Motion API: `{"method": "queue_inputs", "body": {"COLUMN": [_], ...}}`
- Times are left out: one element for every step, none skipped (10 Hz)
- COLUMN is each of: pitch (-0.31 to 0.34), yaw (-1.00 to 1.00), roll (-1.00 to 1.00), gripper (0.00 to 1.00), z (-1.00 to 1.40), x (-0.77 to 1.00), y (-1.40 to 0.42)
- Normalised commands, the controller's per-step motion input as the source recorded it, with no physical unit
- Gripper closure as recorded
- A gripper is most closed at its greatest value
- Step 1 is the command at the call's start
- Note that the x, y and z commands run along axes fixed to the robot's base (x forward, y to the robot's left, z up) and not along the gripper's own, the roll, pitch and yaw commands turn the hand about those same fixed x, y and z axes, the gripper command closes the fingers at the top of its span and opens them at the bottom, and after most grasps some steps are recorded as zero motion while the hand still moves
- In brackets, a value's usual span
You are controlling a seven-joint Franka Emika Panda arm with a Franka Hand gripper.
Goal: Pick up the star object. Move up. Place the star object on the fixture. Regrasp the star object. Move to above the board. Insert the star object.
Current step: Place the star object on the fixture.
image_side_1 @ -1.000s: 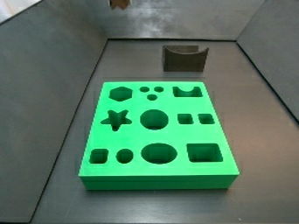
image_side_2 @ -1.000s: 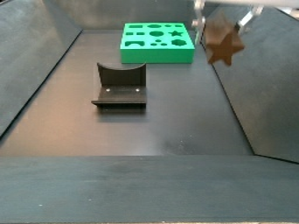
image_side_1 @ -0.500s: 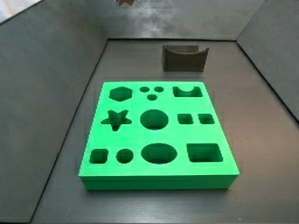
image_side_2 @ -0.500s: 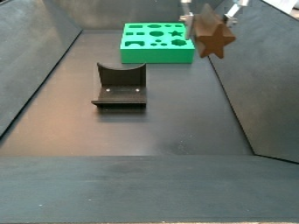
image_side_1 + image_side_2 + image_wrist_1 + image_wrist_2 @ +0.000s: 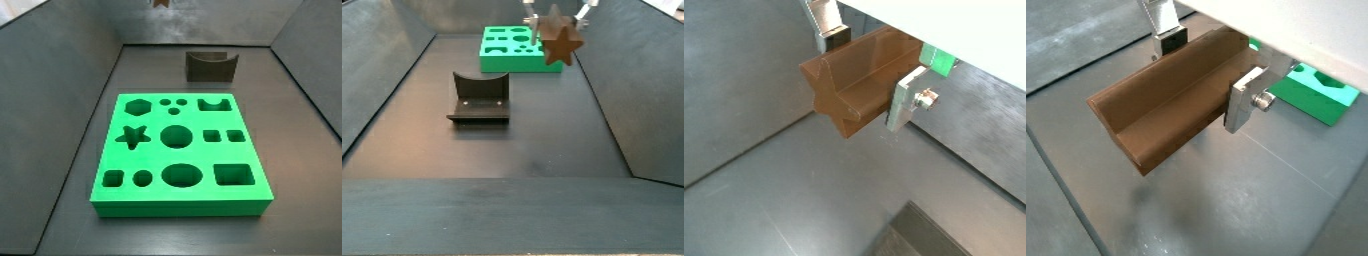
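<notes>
The end effector is seen high in the air in a side view, in front of the near edge of the board, with only its lower fingers in frame; the arm above is cut off by the picture's edge. It is closed on the star object, which hangs clear of the floor, its flat star face turned toward that camera. In both wrist views the silver fingers are pressed against opposite sides of the star object, whose long axis runs crosswise between the plates and out past them.

In a side view from the far end, only a small tip of the star object shows at the picture's upper edge, and the end effector itself is out of frame there. The board lies flat, its star hole empty. The fixture stands on the dark floor, well apart from the held piece. Only a corner of the board is visible in a wrist view.
</notes>
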Motion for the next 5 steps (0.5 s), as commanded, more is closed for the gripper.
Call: {"method": "queue_inputs", "body": {"pitch": [0.152, 0.159, 0.168, 0.169, 0.160], "yaw": [0.05, 0.05, 0.05, 0.05, 0.05], "roll": [0.09, 0.09, 0.09, 0.09, 0.09], "gripper": [1.00, 1.00, 1.00, 1.00, 1.00], "z": [0.00, 0.00, 0.00, 0.01, 0.00], "x": [1.00, 1.00, 1.00, 1.00, 1.00], "y": [-0.03, -0.03, -0.03, -0.02, -0.02]}}
